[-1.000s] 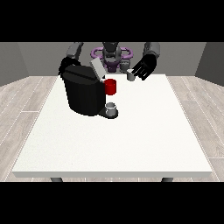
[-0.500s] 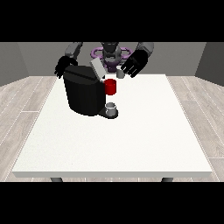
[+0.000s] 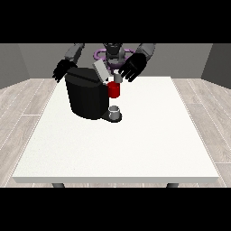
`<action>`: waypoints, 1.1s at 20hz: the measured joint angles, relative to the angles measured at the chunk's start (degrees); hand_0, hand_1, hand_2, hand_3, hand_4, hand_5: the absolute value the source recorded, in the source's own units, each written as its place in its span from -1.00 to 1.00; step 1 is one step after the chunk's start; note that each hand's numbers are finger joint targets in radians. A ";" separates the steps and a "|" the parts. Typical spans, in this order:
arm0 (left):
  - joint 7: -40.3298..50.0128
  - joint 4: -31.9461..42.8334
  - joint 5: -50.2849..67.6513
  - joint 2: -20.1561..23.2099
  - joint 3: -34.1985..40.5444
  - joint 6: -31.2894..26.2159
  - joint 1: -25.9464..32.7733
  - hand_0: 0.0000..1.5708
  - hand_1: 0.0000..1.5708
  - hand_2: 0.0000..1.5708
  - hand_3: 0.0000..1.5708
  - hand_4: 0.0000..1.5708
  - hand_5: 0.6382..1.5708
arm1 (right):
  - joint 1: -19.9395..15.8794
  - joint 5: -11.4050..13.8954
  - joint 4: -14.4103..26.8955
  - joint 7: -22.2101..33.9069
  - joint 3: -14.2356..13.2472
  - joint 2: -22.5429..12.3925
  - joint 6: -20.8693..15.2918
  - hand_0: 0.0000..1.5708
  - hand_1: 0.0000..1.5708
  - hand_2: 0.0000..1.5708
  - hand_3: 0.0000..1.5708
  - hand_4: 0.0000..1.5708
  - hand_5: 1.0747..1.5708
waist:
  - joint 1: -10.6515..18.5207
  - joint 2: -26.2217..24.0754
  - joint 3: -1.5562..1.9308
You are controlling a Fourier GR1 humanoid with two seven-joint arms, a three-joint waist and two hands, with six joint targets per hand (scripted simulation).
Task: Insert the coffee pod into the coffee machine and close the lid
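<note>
A: Coffee machine (image 3: 85,97) is seen at the table's (image 3: 135,144) far left part — a black, rounded body, taller than wide; a red front section (image 3: 114,90) sits at its right side, over a dark base plate with a small grey cup (image 3: 115,110) standing on it.

B: Lid?

A: Lid (image 3: 101,71) is raised — a light grey flap, tilted up and back from the machine's top right edge; not closed.

B: Pod located?

A: A small grey cylinder, taken to be the coffee pod (image 3: 118,78), is seen just above the red section, right beside the lid's lower end; whether it is seated in the machine or just above the opening cannot be told.

B: Hand states?

A: Hand at the view's right (image 3: 133,68) is held at the pod, its dark fingers curled down round it; the pod shows at the fingertips' lower left. Hand at the view's left (image 3: 64,70) is placed behind the machine's top left corner, apart from the lid; its fingers hang spread and relaxed, nothing held.

B: Table otherwise?

A: White top; wood-look floor (image 3: 20,103) seen around it.
</note>
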 measured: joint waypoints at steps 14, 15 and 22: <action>0.87 0.99 -1.46 -1.87 -0.45 -0.37 -1.48 0.51 0.51 0.61 0.52 -0.37 1.00 | -0.23 -0.95 -0.44 0.59 -0.54 0.46 -0.29 -1.00 -1.00 -1.00 -1.00 -0.35 1.00 | -0.26 0.79 -0.01; 0.54 0.97 -1.47 -1.82 -0.43 -0.49 -1.44 0.53 0.53 0.62 0.53 -0.36 1.00 | -0.31 -0.99 -0.46 0.55 -0.85 0.19 -0.34 -1.00 -1.00 -1.00 -1.00 -0.39 1.00 | -0.15 0.83 0.00; -0.01 1.39 -2.27 -2.01 -0.32 0.46 -0.64 0.51 0.51 0.59 0.51 -0.38 1.00 | 0.26 -1.05 -1.51 1.09 -0.80 0.05 -0.36 -1.00 -1.00 -1.00 -1.00 -0.45 1.00 | -0.31 0.79 0.03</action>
